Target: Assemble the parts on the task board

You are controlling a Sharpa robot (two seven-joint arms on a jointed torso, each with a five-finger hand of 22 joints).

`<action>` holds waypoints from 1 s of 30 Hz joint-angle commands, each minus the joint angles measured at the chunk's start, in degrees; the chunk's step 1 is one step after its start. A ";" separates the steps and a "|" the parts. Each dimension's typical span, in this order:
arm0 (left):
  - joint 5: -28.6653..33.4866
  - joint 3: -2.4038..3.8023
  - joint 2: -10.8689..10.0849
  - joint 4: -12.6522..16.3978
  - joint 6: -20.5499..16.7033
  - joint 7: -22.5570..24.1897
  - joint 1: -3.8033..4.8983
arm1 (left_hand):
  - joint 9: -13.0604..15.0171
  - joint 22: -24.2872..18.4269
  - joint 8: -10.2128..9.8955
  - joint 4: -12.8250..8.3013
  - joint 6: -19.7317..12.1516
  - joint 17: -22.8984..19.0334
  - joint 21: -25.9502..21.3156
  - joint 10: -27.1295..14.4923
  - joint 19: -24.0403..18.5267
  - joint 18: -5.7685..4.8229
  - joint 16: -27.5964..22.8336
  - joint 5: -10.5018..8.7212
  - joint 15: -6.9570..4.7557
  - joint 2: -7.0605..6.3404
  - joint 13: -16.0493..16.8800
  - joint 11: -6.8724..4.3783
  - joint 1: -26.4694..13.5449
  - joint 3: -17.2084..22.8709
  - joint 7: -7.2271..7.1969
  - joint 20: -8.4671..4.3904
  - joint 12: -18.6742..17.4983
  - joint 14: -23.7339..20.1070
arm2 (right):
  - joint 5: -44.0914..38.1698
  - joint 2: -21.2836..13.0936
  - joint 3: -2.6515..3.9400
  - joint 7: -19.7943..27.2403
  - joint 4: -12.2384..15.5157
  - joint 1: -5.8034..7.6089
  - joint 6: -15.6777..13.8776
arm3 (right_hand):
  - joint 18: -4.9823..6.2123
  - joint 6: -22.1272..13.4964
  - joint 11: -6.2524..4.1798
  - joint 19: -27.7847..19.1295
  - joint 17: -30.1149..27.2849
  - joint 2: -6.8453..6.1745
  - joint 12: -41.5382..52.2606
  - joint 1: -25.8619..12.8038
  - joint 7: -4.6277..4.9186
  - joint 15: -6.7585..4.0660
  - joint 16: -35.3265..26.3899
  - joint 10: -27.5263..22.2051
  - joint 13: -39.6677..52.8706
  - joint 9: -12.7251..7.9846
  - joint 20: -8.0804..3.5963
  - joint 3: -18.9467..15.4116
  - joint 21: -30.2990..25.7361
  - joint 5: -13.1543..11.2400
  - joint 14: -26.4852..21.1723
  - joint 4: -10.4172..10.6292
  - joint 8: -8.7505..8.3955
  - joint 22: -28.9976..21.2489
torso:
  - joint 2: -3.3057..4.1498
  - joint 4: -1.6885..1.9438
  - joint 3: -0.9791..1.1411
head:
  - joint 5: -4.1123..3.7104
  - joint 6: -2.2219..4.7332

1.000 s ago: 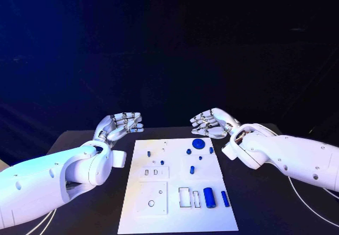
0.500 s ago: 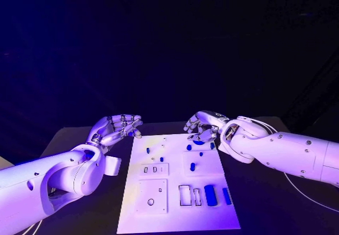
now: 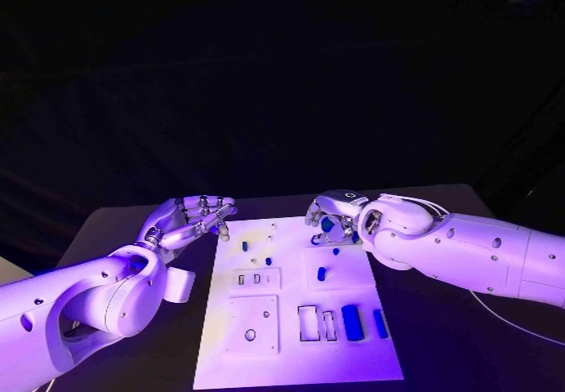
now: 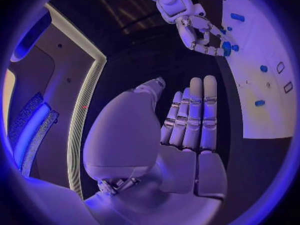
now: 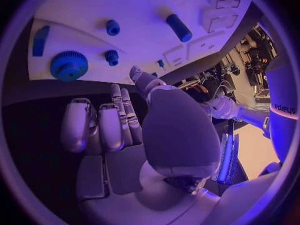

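The left hand (image 3: 189, 219) hangs over the black table (image 3: 117, 237), just beside the far left corner of the white board (image 3: 295, 359). Its fingers are a little curled and close together, and it holds nothing. In the left wrist view the same hand (image 4: 187, 120) has its fingers side by side and straight, with nothing in the palm.

The board lies in the middle of the table. On its left side are two square plates with small slots and a hole. Small blue pegs (image 3: 245, 245) stand near the far left part. A short blue peg (image 3: 320, 273) stands in the middle. At the near right are a thick blue tube (image 3: 352, 322) and a thin blue bar (image 3: 379, 323), next to two empty frames.

The right hand (image 3: 333, 219) is over the far right part of the board, above a round blue gear (image 5: 69, 65). In the right wrist view its fingers (image 5: 109, 122) are bent over with nothing in them, and the gear lies on the board beyond the fingertips. The hand holds nothing. Whether it touches the gear cannot be told.
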 commanded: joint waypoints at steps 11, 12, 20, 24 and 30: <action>-0.43 0.23 -0.22 0.25 1.86 -0.29 0.16 | 0.11 0.49 0.10 0.06 0.06 0.32 1.02 0.32 -0.25 0.33 0.87 -0.21 -0.26 -0.31 0.10 -0.04 -0.51 0.52 -0.14 -0.13 -0.23 -0.03 | -5.13 0.33 -0.05 -4.19 -0.68 -0.04 5.43 | -0.92 0.47 -0.07 1.05 1.07 0.53 0.08 0.69 -0.58 -0.09 1.42 -0.77 0.38 0.44 0.06 -1.04 1.48 0.33 2.99 0.50 -0.24 1.93 | 1.10 0.65 0.45 | -0.53 -0.29; -0.42 0.23 -0.24 0.23 1.87 -0.30 0.16 | 0.11 0.49 0.10 0.06 0.06 0.32 1.02 0.32 -0.25 0.33 0.87 -0.21 -0.26 -0.31 0.10 -0.04 -0.51 0.52 -0.14 -0.13 -0.23 -0.03 | -5.17 0.36 -0.06 -4.21 -0.70 -0.04 5.38 | -0.96 0.56 -0.09 1.13 1.08 0.67 0.11 0.74 -0.59 -0.11 1.50 -0.65 0.44 0.50 0.05 -0.97 1.67 0.33 2.98 0.57 -0.21 2.20 | 1.11 0.64 0.45 | -0.50 -0.27; -0.30 0.24 -0.24 0.16 1.92 -0.41 0.18 | 0.12 0.60 0.10 0.07 0.06 0.38 1.20 0.31 -0.27 0.33 1.01 -0.21 -0.26 -0.25 0.10 -0.04 -0.53 0.57 -0.14 -0.13 -0.24 -0.05 | -4.85 0.68 -0.08 -3.90 -0.79 -0.09 5.46 | -1.26 2.14 -0.38 1.69 1.56 2.23 0.20 0.78 -0.78 -0.33 2.53 1.58 0.93 1.25 -0.07 2.08 3.18 0.37 2.94 1.49 0.49 4.35 | 1.32 0.68 0.59 | -0.54 -0.19; -0.26 0.24 -0.23 0.15 1.99 -0.51 0.19 | 0.14 0.69 0.09 0.11 0.06 0.43 1.36 0.29 -0.31 0.33 1.13 -0.20 -0.25 -0.15 0.10 -0.03 -0.58 0.64 -0.13 -0.13 -0.24 -0.10 | -4.68 0.94 -0.11 -3.83 -0.96 -0.18 5.80 | -1.35 2.68 -0.51 1.82 1.62 1.96 0.10 0.34 -0.91 -0.43 2.85 2.40 0.93 1.60 -0.13 4.03 3.63 0.35 2.91 1.96 0.74 5.04 | 1.45 0.76 0.67 | -0.58 -0.28; -0.20 0.25 -0.26 0.12 2.01 -0.56 0.21 | 0.14 0.78 0.08 0.15 0.05 0.47 1.50 0.26 -0.36 0.33 1.23 -0.19 -0.25 -0.05 0.10 -0.03 -0.60 0.71 -0.14 -0.13 -0.26 -0.15 | -4.59 1.09 -0.13 -3.90 -1.37 -0.22 6.30 | -1.44 3.33 -0.76 1.93 1.64 1.86 0.08 -0.30 -1.21 -0.58 3.16 3.36 0.90 2.12 -0.27 6.05 4.06 0.33 2.87 2.49 1.13 5.73 | 1.53 0.77 0.69 | -0.36 -0.38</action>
